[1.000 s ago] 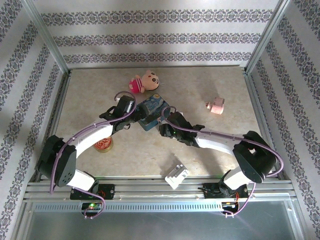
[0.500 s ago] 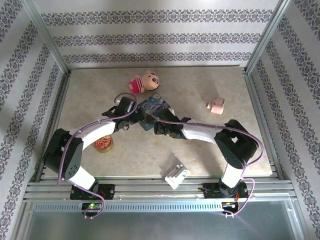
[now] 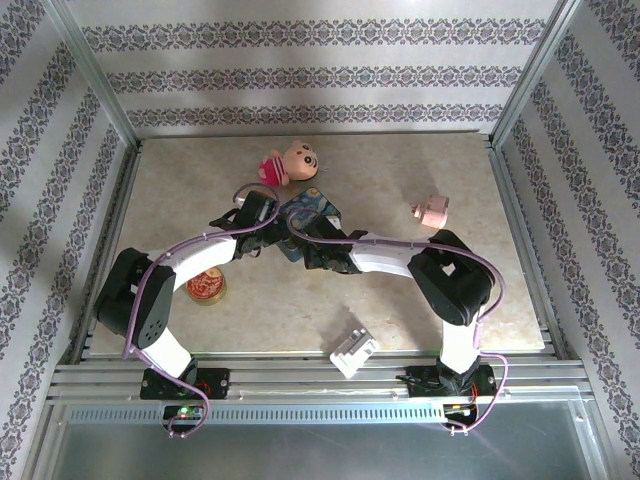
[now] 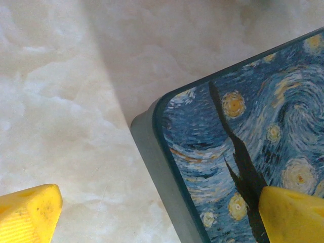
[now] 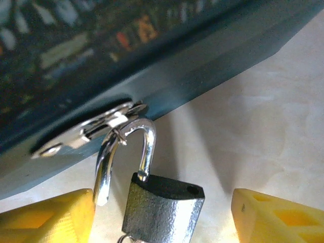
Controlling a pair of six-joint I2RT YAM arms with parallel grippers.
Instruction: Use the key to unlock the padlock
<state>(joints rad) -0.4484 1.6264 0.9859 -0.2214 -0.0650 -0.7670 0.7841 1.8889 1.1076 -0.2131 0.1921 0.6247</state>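
In the right wrist view the padlock, dark-topped with a silvery grained body, hangs by its shackle from the hasp on the blue painted tin. One shackle leg is out of its hole, so the lock stands open. A silvery sliver at the body's lower edge looks like the key. My right gripper is open, a yellow fingertip on each side of the body. My left gripper is open over a corner of the tin.
A pink plush doll lies behind the tin. A pink toy piece sits at the right, a round can under the left forearm, and a white plastic block at the table's front edge.
The right arm has pushed further left towards the tin's front, its elbow folding up, and its jaws have widened. The left arm's elbow has shifted a little; its gripper stays at the tin.
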